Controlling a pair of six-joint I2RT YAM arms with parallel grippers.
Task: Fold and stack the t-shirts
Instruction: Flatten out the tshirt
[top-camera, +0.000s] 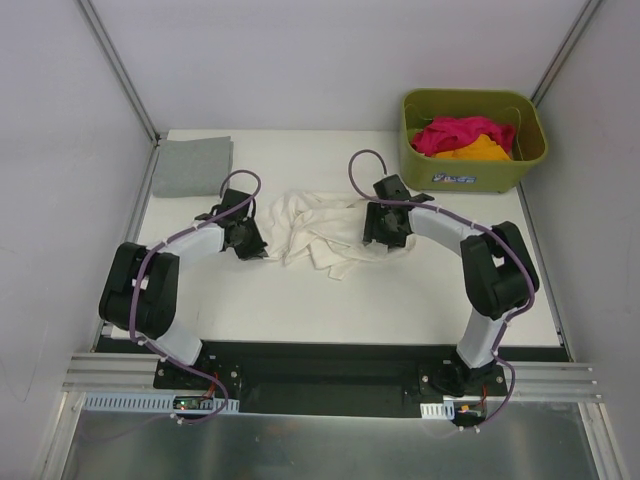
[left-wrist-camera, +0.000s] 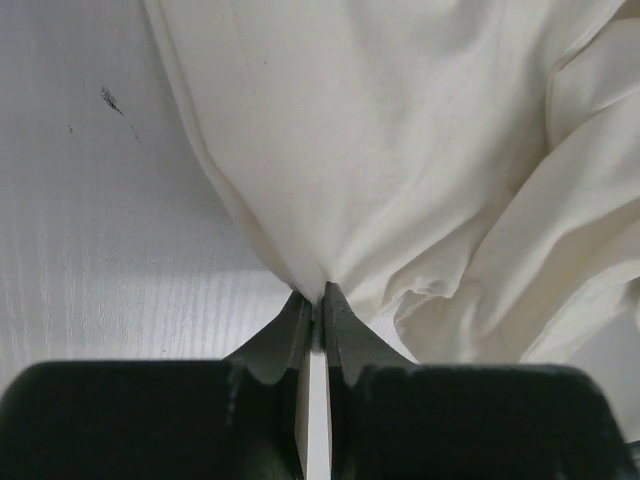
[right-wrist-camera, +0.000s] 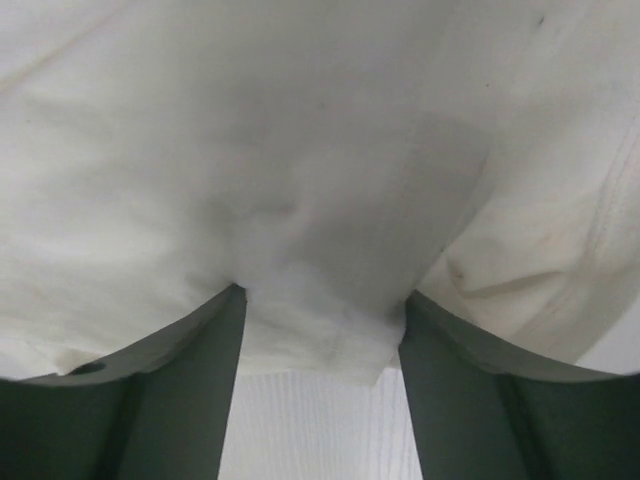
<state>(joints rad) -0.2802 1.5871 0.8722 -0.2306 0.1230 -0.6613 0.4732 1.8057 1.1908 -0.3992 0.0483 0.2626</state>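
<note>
A crumpled cream-white t-shirt (top-camera: 320, 232) lies in the middle of the table between my two grippers. My left gripper (top-camera: 252, 246) is at its left edge and is shut on a pinch of the cream cloth (left-wrist-camera: 400, 150); its fingertips (left-wrist-camera: 330, 300) meet on the fabric. My right gripper (top-camera: 385, 232) is at the shirt's right edge, open, with its fingers (right-wrist-camera: 200, 360) spread and a hem of the shirt (right-wrist-camera: 320, 330) lying between them. A folded grey t-shirt (top-camera: 195, 165) lies at the back left corner. Magenta-pink (top-camera: 455, 132) and orange (top-camera: 475, 150) t-shirts lie in the basket.
An olive-green plastic basket (top-camera: 528, 160) stands at the back right corner. White walls with metal rails close the table at the back and sides. A black base rail (top-camera: 320, 360) runs along the near edge.
</note>
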